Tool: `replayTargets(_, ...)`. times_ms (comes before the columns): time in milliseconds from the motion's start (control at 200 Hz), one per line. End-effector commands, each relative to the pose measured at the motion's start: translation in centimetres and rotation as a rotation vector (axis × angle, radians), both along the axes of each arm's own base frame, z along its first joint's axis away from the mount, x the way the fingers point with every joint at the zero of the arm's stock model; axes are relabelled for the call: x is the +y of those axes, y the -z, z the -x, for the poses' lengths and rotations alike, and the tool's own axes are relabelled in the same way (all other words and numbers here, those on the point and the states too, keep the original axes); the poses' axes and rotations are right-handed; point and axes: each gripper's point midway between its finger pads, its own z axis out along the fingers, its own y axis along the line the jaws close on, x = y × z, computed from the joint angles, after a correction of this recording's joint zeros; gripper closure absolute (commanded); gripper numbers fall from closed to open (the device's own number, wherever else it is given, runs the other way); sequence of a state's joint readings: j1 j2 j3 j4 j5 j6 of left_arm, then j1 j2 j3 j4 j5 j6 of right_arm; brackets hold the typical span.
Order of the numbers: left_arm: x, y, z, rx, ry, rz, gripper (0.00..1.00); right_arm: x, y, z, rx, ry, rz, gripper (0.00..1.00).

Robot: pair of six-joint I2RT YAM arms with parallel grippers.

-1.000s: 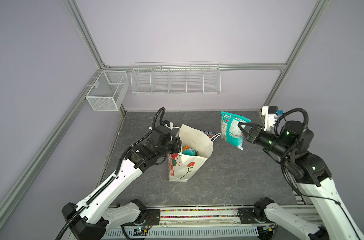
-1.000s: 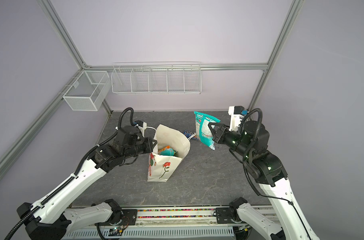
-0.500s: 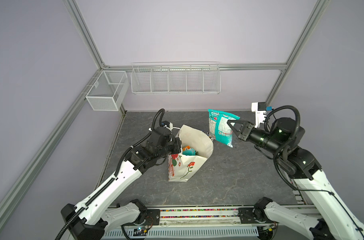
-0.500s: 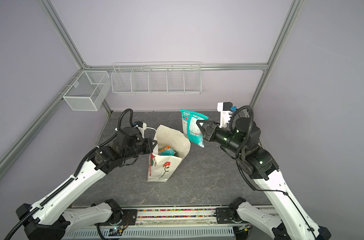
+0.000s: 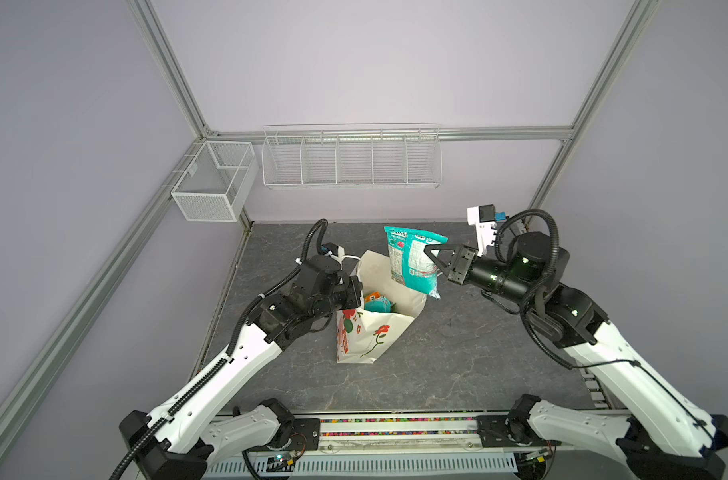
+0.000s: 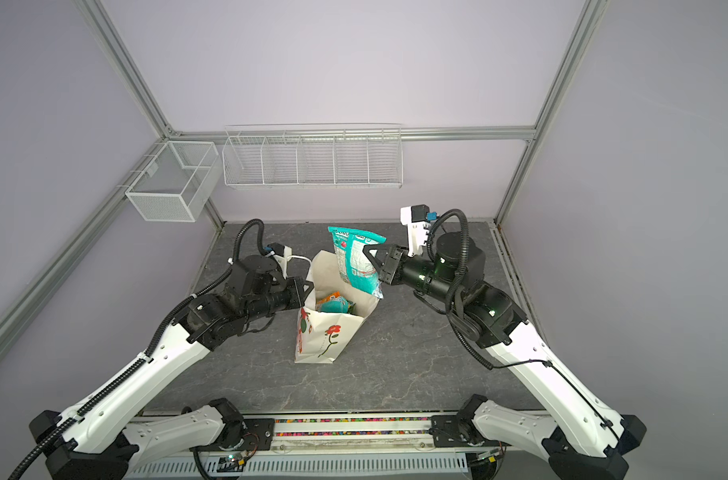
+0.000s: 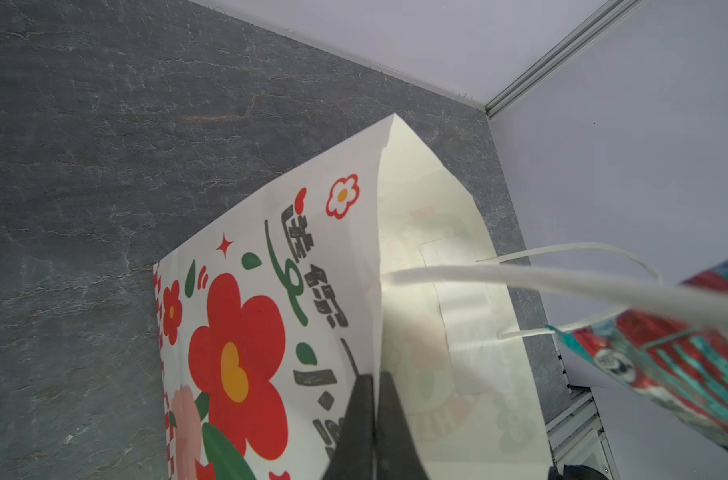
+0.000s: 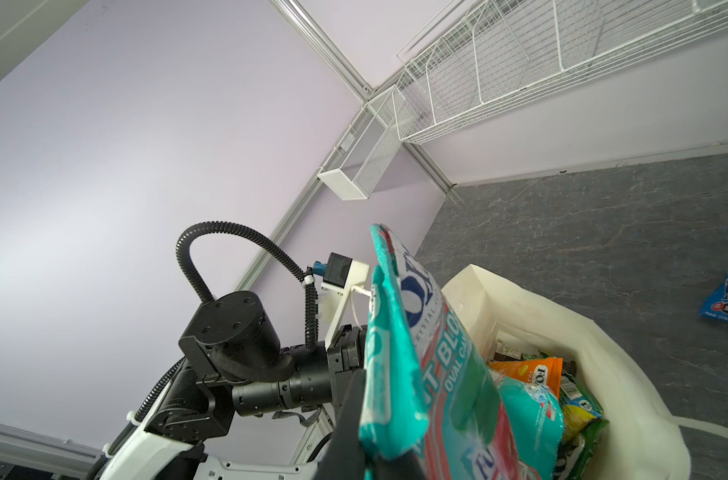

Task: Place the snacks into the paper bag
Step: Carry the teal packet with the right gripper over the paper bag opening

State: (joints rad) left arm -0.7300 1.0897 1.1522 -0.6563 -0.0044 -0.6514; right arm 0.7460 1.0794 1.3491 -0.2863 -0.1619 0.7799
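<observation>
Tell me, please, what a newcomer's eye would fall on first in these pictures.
The teal bag stands out, hanging from the shut right gripper at the open mouth of the flowered paper bag mid-table. The left gripper pinches its rim; other snacks already lie inside.

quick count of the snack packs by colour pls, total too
teal: 2, the held teal pack and a second teal pack in the paper bag
orange pack: 1
yellow pack: 1
green pack: 1
blue pack: 1, on the table
dark scrap: unclear, not counted
total: 6
</observation>
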Motion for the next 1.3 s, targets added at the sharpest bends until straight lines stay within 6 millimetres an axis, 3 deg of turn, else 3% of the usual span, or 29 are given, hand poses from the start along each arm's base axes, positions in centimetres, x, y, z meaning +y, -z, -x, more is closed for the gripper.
replayTargets(0,-0.1,-1.9,0.0,-0.054,-0.006,0.05,1.0,0.3,-2.1,-0.3,-0.043,0.029,-0.096,0.93)
replayTargets(330,-0.2,-2.3,0.0,-0.061,-0.002,0.059,1.0,1.0,0.2,-1.6,0.032,0.122,-0.155,0.93)
replayTargets(640,-0.1,-2.3,0.1,-0.062,-0.006,0.063,1.0,3.1,1.6,-2.3,0.092,0.122,-0.221,0.93)
replayTargets(1300,0.1,-2.1,0.2,-0.063,-0.01,0.065,1.0,6.8,4.5,-2.2,0.159,0.092,-0.205,0.93)
